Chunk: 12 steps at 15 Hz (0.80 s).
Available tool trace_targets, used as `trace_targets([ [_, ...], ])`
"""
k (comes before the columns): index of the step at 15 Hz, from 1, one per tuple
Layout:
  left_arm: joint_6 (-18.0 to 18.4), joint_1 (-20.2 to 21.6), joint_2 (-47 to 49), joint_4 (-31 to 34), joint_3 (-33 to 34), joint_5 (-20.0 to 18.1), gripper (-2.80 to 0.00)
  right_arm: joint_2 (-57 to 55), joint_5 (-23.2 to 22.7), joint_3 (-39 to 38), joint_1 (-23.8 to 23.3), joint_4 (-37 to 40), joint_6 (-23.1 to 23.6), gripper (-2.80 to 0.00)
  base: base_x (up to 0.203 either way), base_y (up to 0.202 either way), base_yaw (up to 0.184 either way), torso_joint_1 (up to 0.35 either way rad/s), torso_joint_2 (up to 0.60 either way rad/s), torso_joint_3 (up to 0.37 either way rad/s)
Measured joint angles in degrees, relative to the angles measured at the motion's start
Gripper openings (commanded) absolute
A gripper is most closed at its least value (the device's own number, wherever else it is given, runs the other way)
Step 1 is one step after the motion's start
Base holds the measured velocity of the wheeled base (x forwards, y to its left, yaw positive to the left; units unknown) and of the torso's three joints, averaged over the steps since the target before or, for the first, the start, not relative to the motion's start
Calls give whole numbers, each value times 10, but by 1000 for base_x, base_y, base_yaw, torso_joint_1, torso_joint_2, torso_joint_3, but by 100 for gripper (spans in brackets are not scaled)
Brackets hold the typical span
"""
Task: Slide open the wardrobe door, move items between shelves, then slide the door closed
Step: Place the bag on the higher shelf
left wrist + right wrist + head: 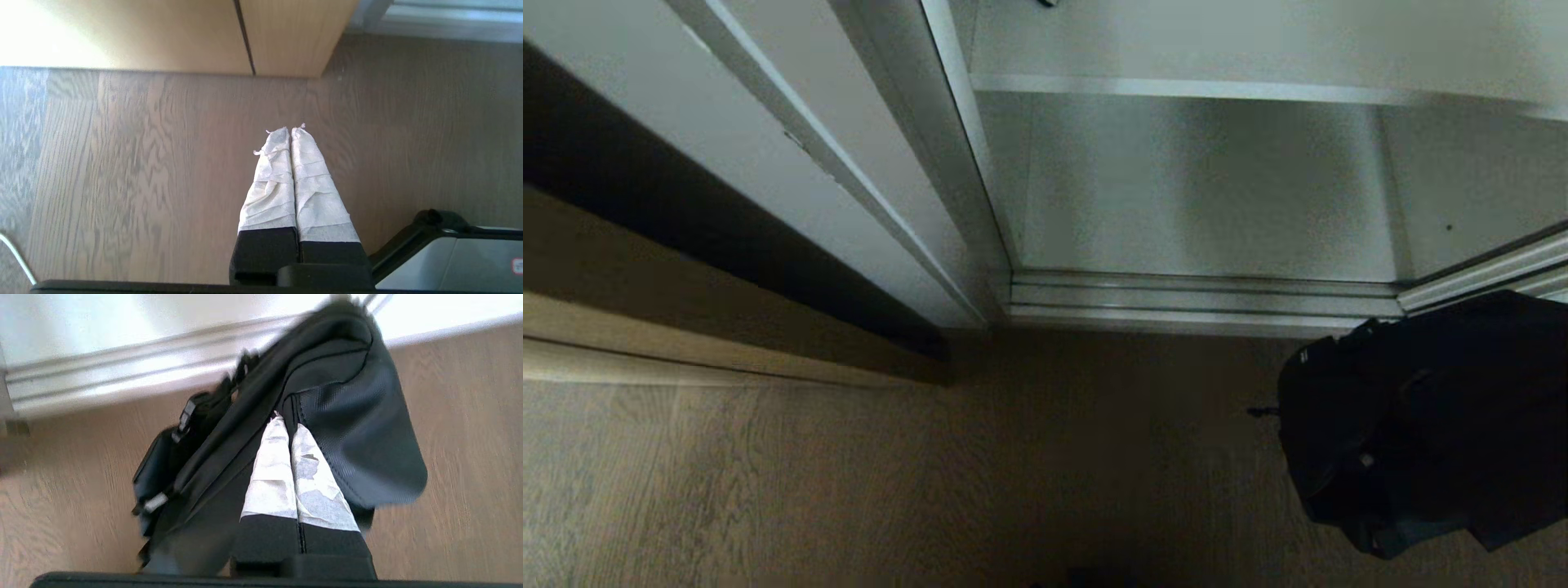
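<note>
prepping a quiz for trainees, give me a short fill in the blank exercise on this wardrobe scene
1. The right gripper is shut on the ____ bag.
2. The bag hangs above the wooden ____, in front of the wardrobe's bottom track.
3. The left gripper is shut and holds ____.
4. The lowest wardrobe compartment in the head view is ____.

Missing words: black; floor; nothing; empty

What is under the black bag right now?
Only wood floor shows beneath the black bag, which hangs from the shut right gripper in front of the wardrobe's bottom track. The floor directly below it is hidden by the bag.
</note>
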<state>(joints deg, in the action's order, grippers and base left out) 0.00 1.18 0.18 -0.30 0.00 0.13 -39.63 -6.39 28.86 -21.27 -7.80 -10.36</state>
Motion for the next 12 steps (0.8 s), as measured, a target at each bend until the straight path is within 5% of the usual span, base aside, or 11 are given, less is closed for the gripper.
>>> trace_targets([
  [5, 0, 0, 0, 0, 0, 0, -280, 0, 0, 0, 0, 1, -1, -280, -184, 0, -1, 0, 4, 3],
  [12, 0, 1, 0, 0, 0, 0, -280, -1, 1, 7, 0, -1, -15, -280, 0, 0, 0, 0, 0, 0],
])
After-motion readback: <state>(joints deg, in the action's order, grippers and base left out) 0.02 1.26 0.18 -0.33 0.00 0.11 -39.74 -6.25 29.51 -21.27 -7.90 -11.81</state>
